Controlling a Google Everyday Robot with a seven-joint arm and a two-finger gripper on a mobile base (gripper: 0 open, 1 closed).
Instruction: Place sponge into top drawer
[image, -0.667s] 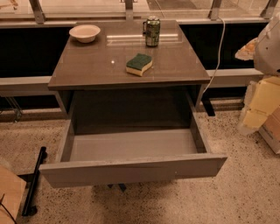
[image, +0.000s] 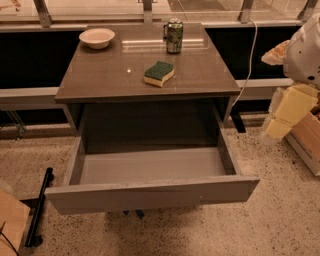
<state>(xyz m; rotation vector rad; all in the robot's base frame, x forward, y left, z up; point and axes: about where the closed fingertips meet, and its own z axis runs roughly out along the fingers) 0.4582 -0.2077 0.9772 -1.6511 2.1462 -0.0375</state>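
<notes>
The sponge, dark green on top with pale yellow foam below, lies on the grey-brown cabinet top, right of the middle. The top drawer is pulled fully out below it, and its light grey inside holds nothing. My gripper, cream-coloured, hangs at the right edge of the view. It is beside the cabinet's right front corner, well above drawer height, well apart from the sponge and holding nothing that I can see.
A white bowl stands at the back left of the top and a green can behind the sponge. A white cable hangs right of the cabinet. A cardboard box sits under the arm. A black bar lies on the floor at left.
My gripper has shifted slightly left, toward the cabinet. The sponge, the drawer, the bowl and the can have not moved.
</notes>
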